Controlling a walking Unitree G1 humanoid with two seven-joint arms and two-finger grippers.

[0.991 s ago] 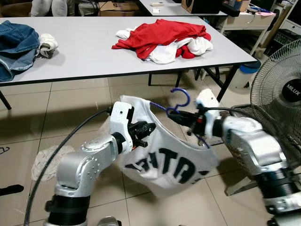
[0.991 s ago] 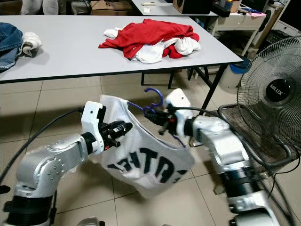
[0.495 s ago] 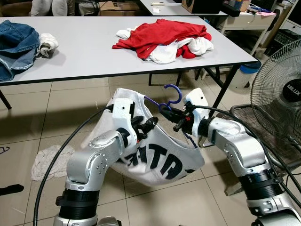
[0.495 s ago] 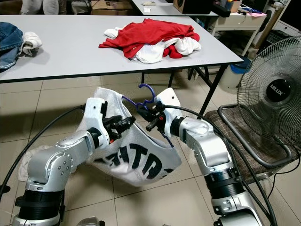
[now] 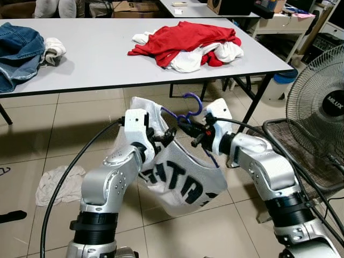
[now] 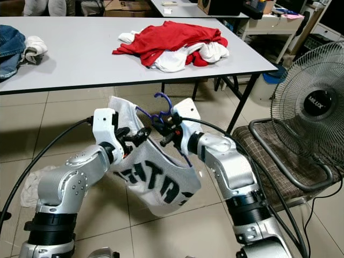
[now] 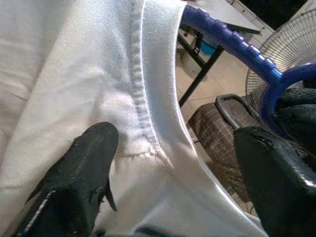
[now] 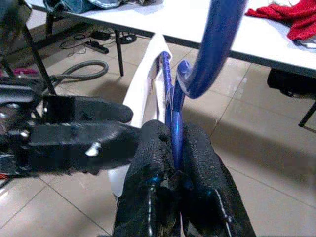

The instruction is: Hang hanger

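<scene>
A white shirt [image 5: 180, 174] with black letters hangs between my two arms above the tiled floor. A blue hanger [image 5: 192, 102] sits in its neck opening, hook pointing up. My right gripper [image 5: 187, 129] is shut on the hanger's neck just below the hook; the right wrist view has both fingers [image 8: 153, 148] clamped on the blue hanger [image 8: 217, 44]. My left gripper [image 5: 164, 135] is at the collar, right beside the hanger. In the left wrist view the left gripper [image 7: 175, 143] is open, with the shirt's collar seam [image 7: 140, 98] lying between its fingers.
A grey table [image 5: 97, 59] stands just ahead, with a red and white clothes pile [image 5: 185, 40] and jeans [image 5: 19, 51] on it. To the right are a standing fan [image 5: 322, 102] and a chair [image 5: 293, 140]. A rag [image 5: 56, 183] and a cable lie on the floor at left.
Both arms have moved the shirt and hanger a bit left. The left gripper has closed in on the collar next to the hanger.
</scene>
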